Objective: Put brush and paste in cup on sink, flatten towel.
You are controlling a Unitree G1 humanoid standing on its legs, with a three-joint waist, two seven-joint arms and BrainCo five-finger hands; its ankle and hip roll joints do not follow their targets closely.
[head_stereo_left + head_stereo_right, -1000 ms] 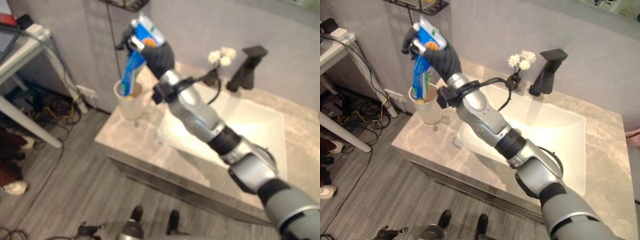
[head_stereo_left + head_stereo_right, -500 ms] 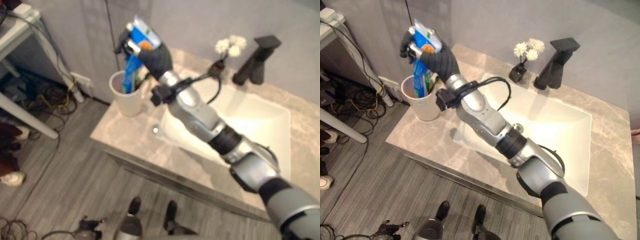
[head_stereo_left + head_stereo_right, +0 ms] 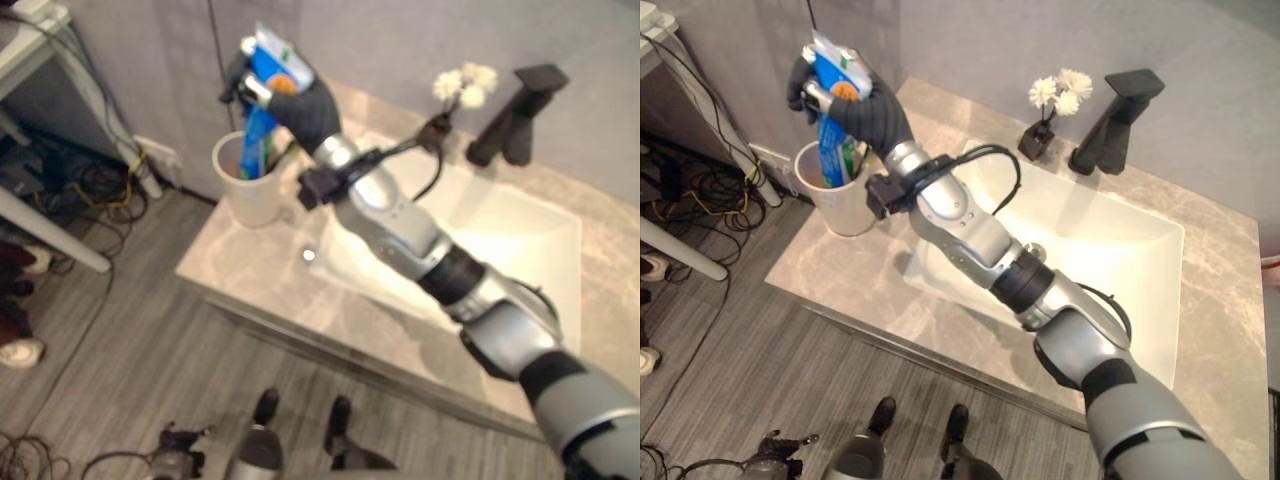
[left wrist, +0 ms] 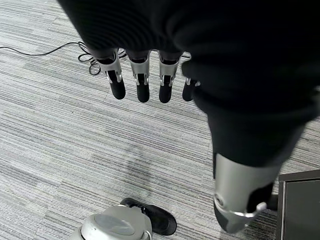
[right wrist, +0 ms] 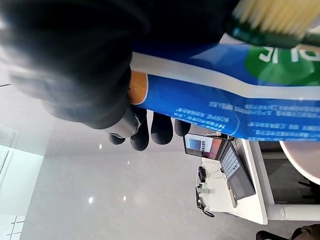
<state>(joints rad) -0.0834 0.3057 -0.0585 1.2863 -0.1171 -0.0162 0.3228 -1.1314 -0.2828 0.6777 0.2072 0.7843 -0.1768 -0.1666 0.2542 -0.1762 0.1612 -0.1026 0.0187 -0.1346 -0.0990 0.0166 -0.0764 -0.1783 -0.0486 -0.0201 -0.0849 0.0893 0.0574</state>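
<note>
**Paste tube held upright with its lower end in the cup**

Your right hand (image 3: 855,105) reaches out over the far left corner of the counter (image 3: 850,270), its fingers curled round the upper part of the blue toothpaste tube (image 3: 832,85). The tube stands nearly upright, and its lower end dips inside the white cup (image 3: 835,200). You can see a green strip next to the blue inside the cup's mouth; the right wrist view shows the bristled head of a green toothbrush (image 5: 270,20) lying against the tube (image 5: 225,107), so the brush sits alongside the paste, though you cannot tell whether your fingers also pinch it or how deep it reaches into the cup.

The cup stands upright on the marble counter, just beside the left rim of the white sink basin (image 3: 1110,250) and close to the wall. At the back of the basin you have a small dark vase with white flowers (image 3: 1058,90) and, near it, a black faucet (image 3: 1118,125).

Your left hand (image 4: 145,75) hangs over the grey floor (image 4: 60,135) with its fingers straight and relaxed, holding nothing
</note>
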